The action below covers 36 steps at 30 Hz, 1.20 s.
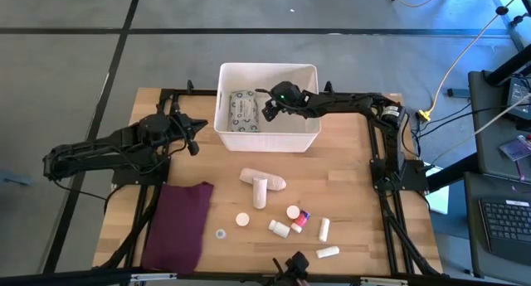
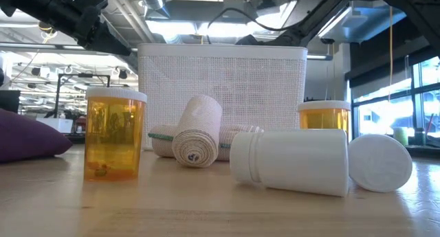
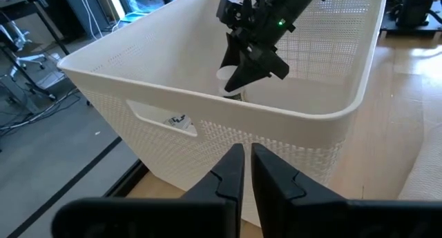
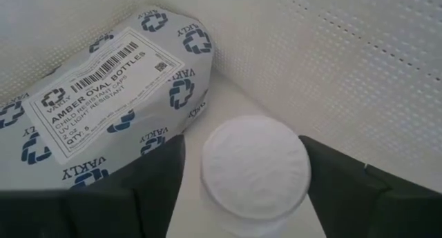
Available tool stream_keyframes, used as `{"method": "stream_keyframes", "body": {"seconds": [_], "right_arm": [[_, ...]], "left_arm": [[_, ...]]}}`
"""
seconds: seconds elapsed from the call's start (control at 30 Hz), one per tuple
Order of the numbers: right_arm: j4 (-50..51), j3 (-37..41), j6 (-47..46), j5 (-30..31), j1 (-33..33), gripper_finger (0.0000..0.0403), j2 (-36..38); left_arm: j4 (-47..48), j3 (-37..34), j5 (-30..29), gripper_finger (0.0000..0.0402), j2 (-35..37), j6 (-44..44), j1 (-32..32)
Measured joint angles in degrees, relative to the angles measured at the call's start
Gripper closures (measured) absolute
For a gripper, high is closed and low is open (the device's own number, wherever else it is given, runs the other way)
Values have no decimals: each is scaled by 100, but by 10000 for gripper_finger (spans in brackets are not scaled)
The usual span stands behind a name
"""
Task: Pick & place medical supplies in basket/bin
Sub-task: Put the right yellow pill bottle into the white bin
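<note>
The white bin (image 1: 267, 133) stands at the table's far middle. A grey-green printed packet (image 1: 245, 110) lies on the bin's floor, its label (image 4: 103, 93) facing up. My right gripper (image 1: 272, 109) reaches down into the bin beside the packet, part open around a white round-capped bottle (image 4: 255, 169). My left gripper (image 1: 193, 142) waits shut, left of the bin's near left corner (image 3: 245, 170). Bandage rolls (image 1: 263, 185) and small white bottles (image 1: 280, 227) (image 1: 324, 228) lie on the table near the bin. My right gripper has the white bottle's round cap (image 4: 297, 170) between its two fingers (image 4: 352, 190), coming from above and pointing down into the bin. The cap faces the wrist, so the bottle stands about upright. The bin's rim (image 3: 207, 100) hides whether its base touches the floor.
A maroon cloth (image 1: 178, 224) lies at the table's near left. In the low view stand amber vials (image 2: 113, 134) (image 2: 324, 117), a white bottle on its side (image 2: 292, 161) and a round cap (image 2: 380, 163). Loose caps (image 1: 242, 220) (image 1: 294, 211) lie among them.
</note>
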<state>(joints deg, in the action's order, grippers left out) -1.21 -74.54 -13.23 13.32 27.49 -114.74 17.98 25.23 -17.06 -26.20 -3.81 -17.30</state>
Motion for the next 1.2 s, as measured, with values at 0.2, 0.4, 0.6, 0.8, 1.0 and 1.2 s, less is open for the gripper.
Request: {"method": "stream_keyframes", "body": {"seconds": [0.2, 0.4, 0.6, 0.8, 1.0, 1.2], "right_arm": [[-2, 0, -12, -2, -2, 110, 20], [357, -235, -150, -4, -2, 109, 50], [1180, -815, -151, -4, -3, 109, 50], [2496, -1738, 27, -593, -110, 109, 37], [3804, -3149, 520, -894, -519, 109, 37], [5093, -4746, 1156, -886, -1139, 109, 44]], "left_arm": [[0, 0, 0, 379, 0, 0, 0], [2, 0, -2, 374, 0, 0, 0], [2, 0, 0, 374, 0, 0, 1], [2, 0, 0, 371, 0, 0, 0], [-13, 0, 0, 370, 0, 0, 2], [-19, 0, 0, 369, 0, 0, 1]]}}
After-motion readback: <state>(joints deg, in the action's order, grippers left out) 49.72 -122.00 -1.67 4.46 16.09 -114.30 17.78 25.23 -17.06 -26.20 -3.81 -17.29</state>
